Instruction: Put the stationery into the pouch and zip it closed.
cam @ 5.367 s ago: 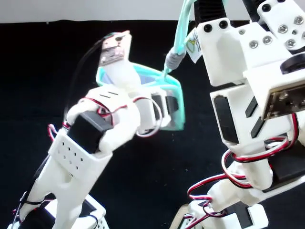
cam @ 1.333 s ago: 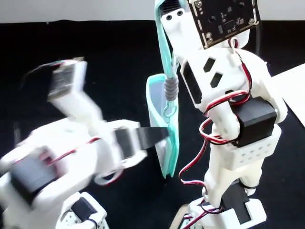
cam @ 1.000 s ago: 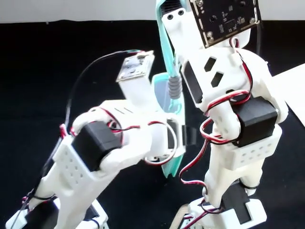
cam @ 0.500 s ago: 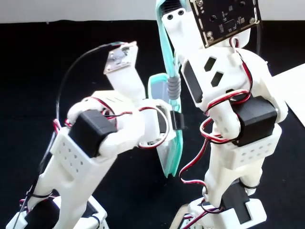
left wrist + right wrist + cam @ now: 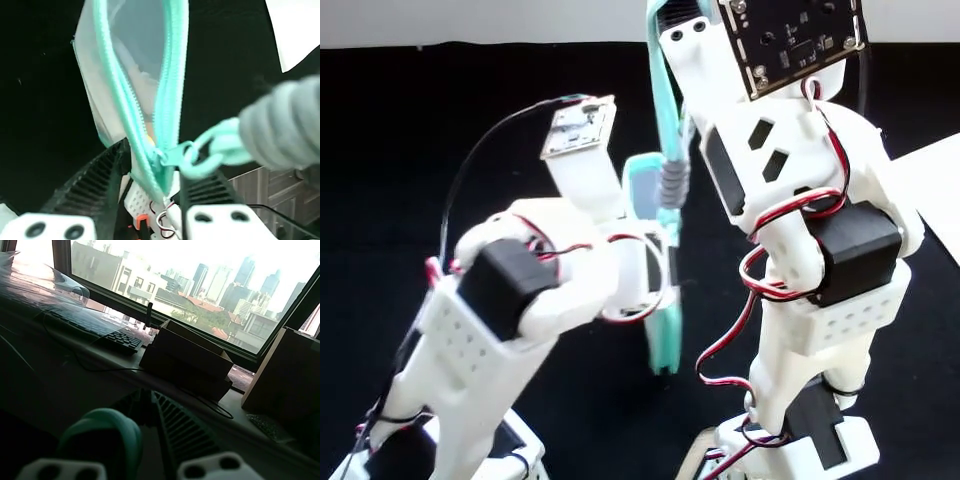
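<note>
Closing stage; pouch is off the worktop [image 5: 440,90], held in the air between both arms.

- Left gripper [image 5: 150,167]: jaws pressed onto the end of the pouch [image 5: 120,75], just behind the zipper's start. This is the anchor.
- Zipper slider [image 5: 164,154] sits right beside those jaws. Only a short run of teeth behind it is joined. Beyond it the two teal rows spread apart, so the mouth gapes along nearly its whole length. Judgement: zipping is barely begun.
- Pull ring [image 5: 196,161] links the slider to a teal strap [image 5: 663,90] with a grey sleeve [image 5: 285,127] on it.
- Contents: through the clear wall a pale orange-peach shape [image 5: 141,75] lies low inside, and a small yellow bit shows next to the slider. Probably the stationery; the individual pieces cannot be told apart. Nothing pokes out across the teeth.
- Right gripper [image 5: 668,14]: raised high, jaws apparently nipped on the strap's far end, which runs straight down to the slider.

To do this step well: keep the left pinch firm, and draw the strap in line with the teeth, away from the left jaws. A sideways pull would twist the pouch or jam the slider. Keep the mouth edges close together ahead of the slider. Watch that the anchored fabric does not slip.

Farther off, a white sheet [image 5: 295,30] lies on the worktop.
</note>
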Controlling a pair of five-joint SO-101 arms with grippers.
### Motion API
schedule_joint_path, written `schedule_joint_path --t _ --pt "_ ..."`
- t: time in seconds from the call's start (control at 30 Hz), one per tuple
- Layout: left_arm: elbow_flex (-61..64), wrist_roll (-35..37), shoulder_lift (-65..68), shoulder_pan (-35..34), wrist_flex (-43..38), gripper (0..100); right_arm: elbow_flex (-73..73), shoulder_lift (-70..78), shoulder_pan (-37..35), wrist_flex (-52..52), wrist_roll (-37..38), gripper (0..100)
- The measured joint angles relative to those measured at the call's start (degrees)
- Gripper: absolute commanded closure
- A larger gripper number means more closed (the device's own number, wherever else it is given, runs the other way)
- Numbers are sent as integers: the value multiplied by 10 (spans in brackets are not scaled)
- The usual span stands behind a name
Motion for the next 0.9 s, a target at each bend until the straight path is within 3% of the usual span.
schedule_joint_path --t 0.17,0.3,0.57,0.9 --pt "11 -43 -41 -3 35 993 0 0 2 0 0 990" --pt "11 -118 -95 -14 55 993 0 0 38 1 0 990" --pt "11 -229 -149 -126 55 993 3 0 134 1 0 990" --pt "10 -249 -149 -200 54 993 134 -1 263 -3 -2 990"
